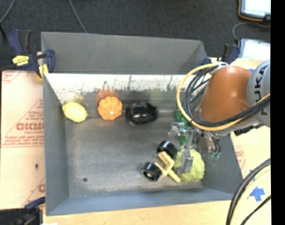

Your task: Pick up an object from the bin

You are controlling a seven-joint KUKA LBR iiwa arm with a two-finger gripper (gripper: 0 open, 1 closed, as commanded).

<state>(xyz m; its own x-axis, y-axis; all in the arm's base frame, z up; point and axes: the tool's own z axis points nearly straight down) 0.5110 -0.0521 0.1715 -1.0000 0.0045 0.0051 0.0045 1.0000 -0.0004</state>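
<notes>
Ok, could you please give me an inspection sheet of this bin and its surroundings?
Surface: grey bin, floor scuffed.
Job's things: green leafy lump in the near right corner, under the gripper; tan and black toy beside it.
Clutter: lemon, orange pumpkin, black round thing along the far wall.
Grippers: gripper low over that lump.
Cables: black and yellow cables looped round the arm's orange cover.
Surroundings: dark floor with loose cords.

Pale green lumpy lettuce-like toy, resting in lower-right corner of bin.
</notes>
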